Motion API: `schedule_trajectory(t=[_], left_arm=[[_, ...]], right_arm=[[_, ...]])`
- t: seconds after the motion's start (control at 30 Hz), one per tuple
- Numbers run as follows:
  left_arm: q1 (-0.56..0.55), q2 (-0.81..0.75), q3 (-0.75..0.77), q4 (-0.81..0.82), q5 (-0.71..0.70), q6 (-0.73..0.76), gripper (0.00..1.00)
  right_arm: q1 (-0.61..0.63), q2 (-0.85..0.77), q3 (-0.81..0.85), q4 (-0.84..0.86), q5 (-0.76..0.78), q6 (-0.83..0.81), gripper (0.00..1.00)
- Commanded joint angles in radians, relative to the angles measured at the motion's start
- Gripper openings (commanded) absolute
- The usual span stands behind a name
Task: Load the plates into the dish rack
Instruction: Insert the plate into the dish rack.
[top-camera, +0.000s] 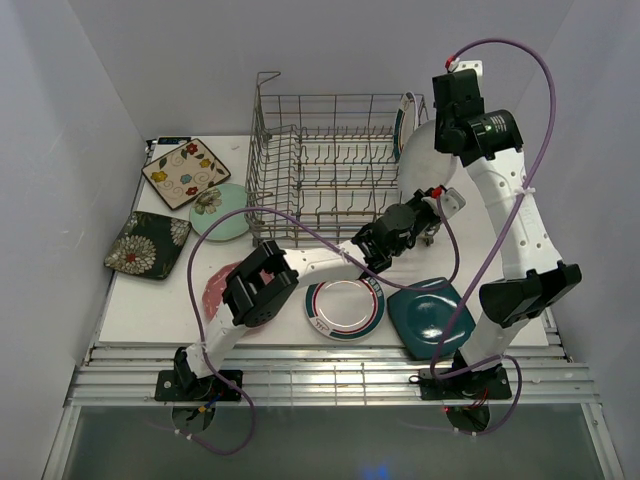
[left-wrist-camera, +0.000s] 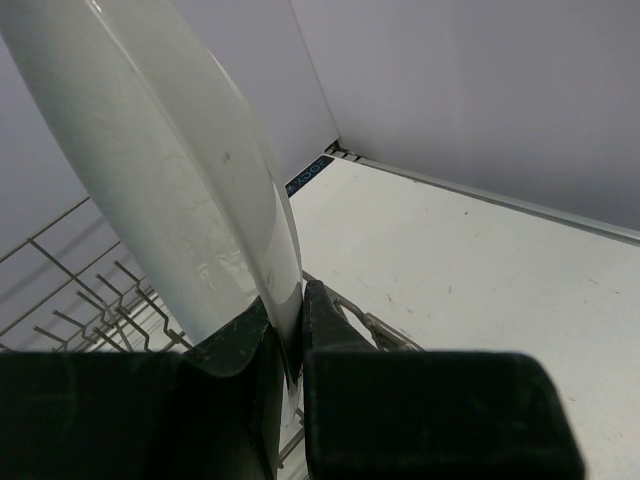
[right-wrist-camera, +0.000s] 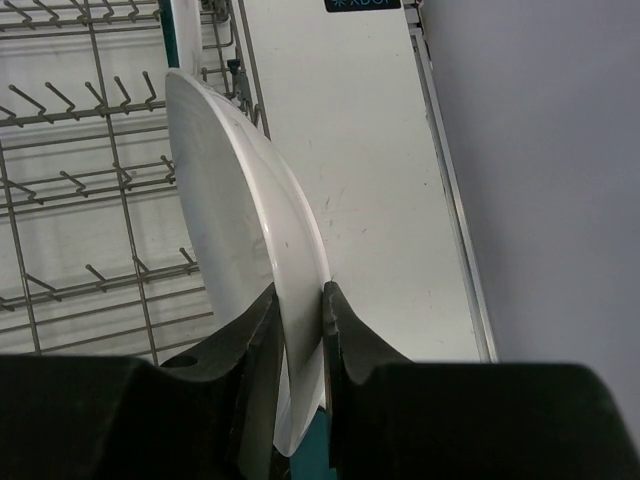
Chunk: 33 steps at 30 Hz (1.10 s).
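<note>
Plates (top-camera: 345, 308), eight; dish rack (top-camera: 262, 150), one; white oval plate (top-camera: 425, 152) held aloft

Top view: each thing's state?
white oval plate, on edge, in both grippers
left gripper, clamping it
right gripper, clamping it
dish rack, one rimmed plate standing inside
second rimmed plate, flat
teal square plate, flat
pink plate, flat
mint plate, flat
cream floral plate, flat
dark floral plate, face up

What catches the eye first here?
The left gripper and the right gripper both pinch one white oval plate, held on edge at the right end of the grey wire dish rack. A teal-and-red-rimmed round plate and a dark teal square plate lie in front of it.
</note>
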Motion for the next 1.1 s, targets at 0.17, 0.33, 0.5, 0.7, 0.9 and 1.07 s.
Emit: schedule_trajectory(t=[0.17,0.33,0.5,0.7,0.9,1.07], left_arm=[[-0.004,0.018,0.087,0.041,0.063,-0.046,0.0],[-0.002,0.021,0.087,0.038,0.064,-0.056,0.0],[0.001,0.022,0.075,0.038,0.063,-0.056,0.0],[0.012,0.009,0.055,0.038,0.07,-0.074,0.01],[0.015,-0.01,0.032,0.038,0.08,-0.072,0.16],[0.015,-0.033,0.009,0.038,0.084,-0.08,0.19]], right_arm=[[0.026,0.035,0.096,0.212,-0.129,0.024,0.08],[0.023,0.052,0.089,0.212,-0.13,0.016,0.08],[0.02,0.08,0.096,0.218,-0.157,0.006,0.08],[0.02,0.087,0.112,0.223,-0.167,0.001,0.08],[0.019,0.091,0.131,0.227,-0.189,-0.011,0.08],[0.019,0.097,0.122,0.227,-0.203,-0.02,0.08]])
